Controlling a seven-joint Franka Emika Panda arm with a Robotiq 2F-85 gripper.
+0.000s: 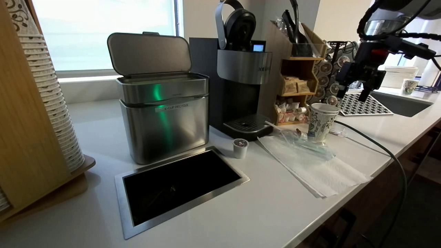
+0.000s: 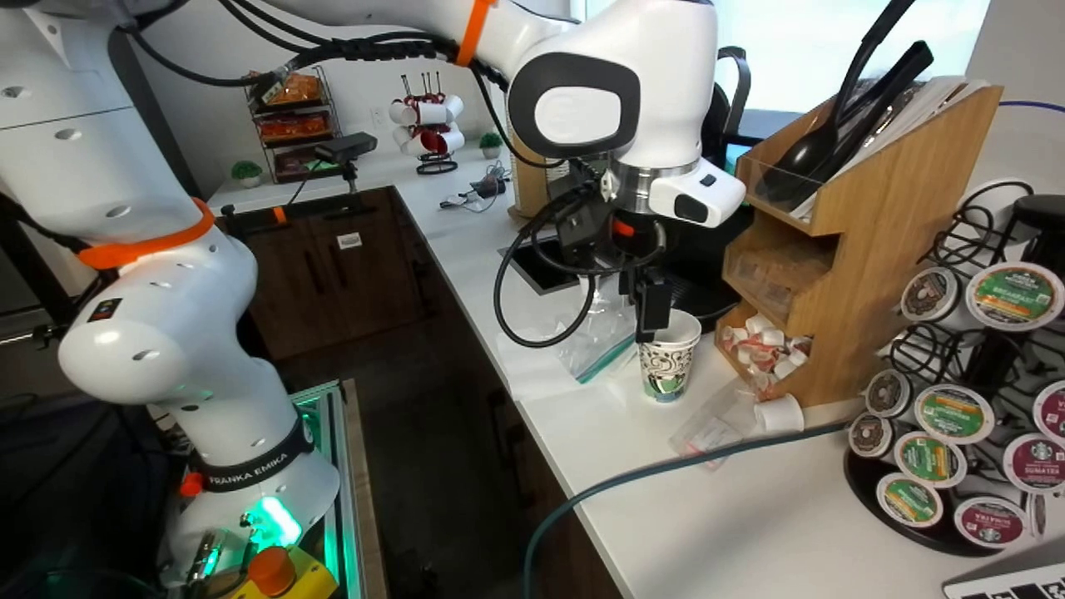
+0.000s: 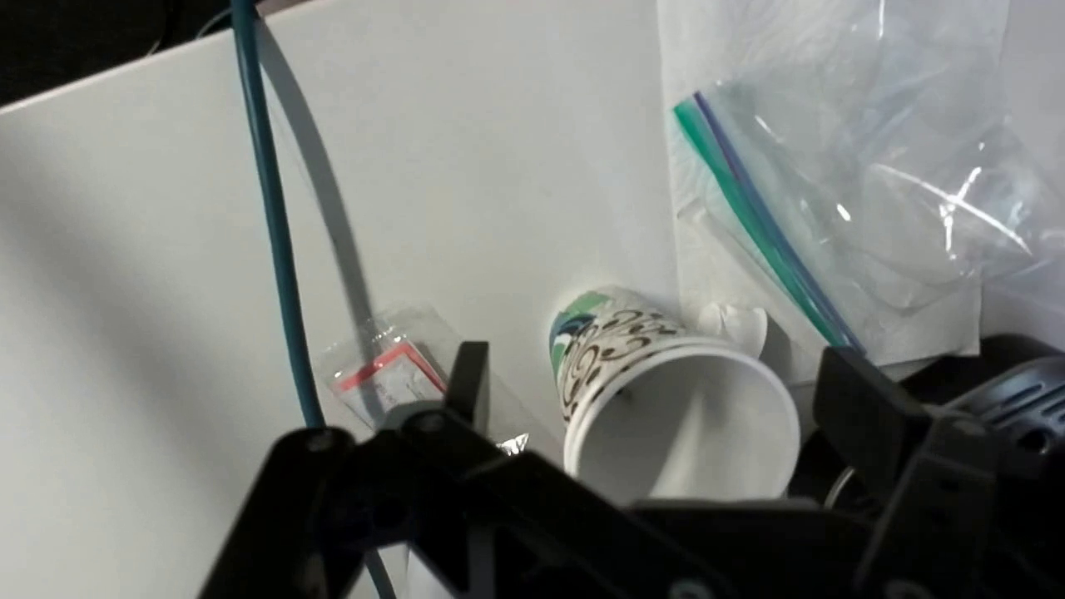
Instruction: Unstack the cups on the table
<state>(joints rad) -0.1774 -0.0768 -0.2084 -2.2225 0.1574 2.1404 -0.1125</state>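
Note:
Two pale tapered cups with white rims and a swirl-and-green pattern stand nested on the white countertop. The cups are upright, and two rims show close together at the top. The cups also show in an exterior view and in the wrist view, where I look into the upper cup. My gripper is open, with one finger on each side of the rim in the wrist view. In both exterior views the gripper hangs above the countertop near the cups. The lower cup is mostly hidden inside the stack's outline.
A coffee machine, a steel bin and a wooden organizer stand behind the cups. A plastic bag lies on paper towels. A cable crosses the counter. A pod rack stands nearby.

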